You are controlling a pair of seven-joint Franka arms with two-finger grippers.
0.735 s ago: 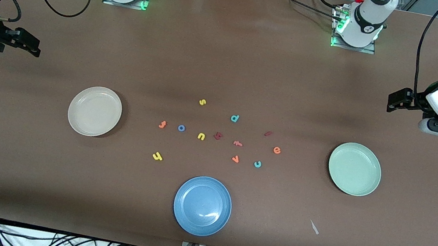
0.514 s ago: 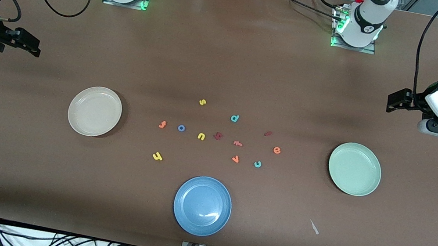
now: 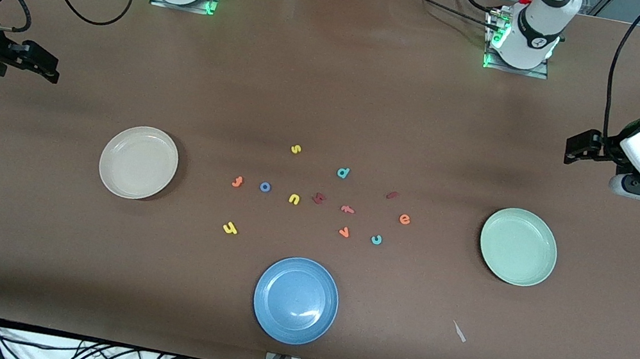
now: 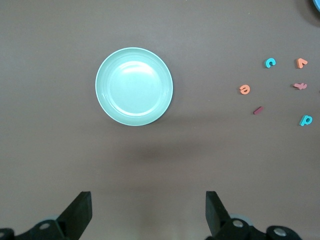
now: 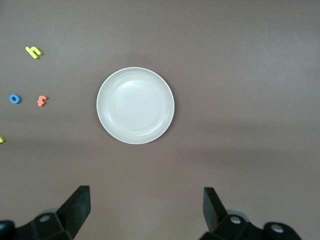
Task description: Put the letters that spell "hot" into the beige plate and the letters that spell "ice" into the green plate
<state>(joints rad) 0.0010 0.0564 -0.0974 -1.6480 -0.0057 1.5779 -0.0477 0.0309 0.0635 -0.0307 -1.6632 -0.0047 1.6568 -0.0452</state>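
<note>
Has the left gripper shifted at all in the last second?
Barely. The left gripper is open and hangs over bare table above the green plate, with no clear drift against that plate.

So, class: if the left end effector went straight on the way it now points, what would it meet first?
Probably bare table: the open left end effector points down at brown surface just short of the green plate. Depth is unclear, so with some tilt it might reach the plate's rim instead.
</note>
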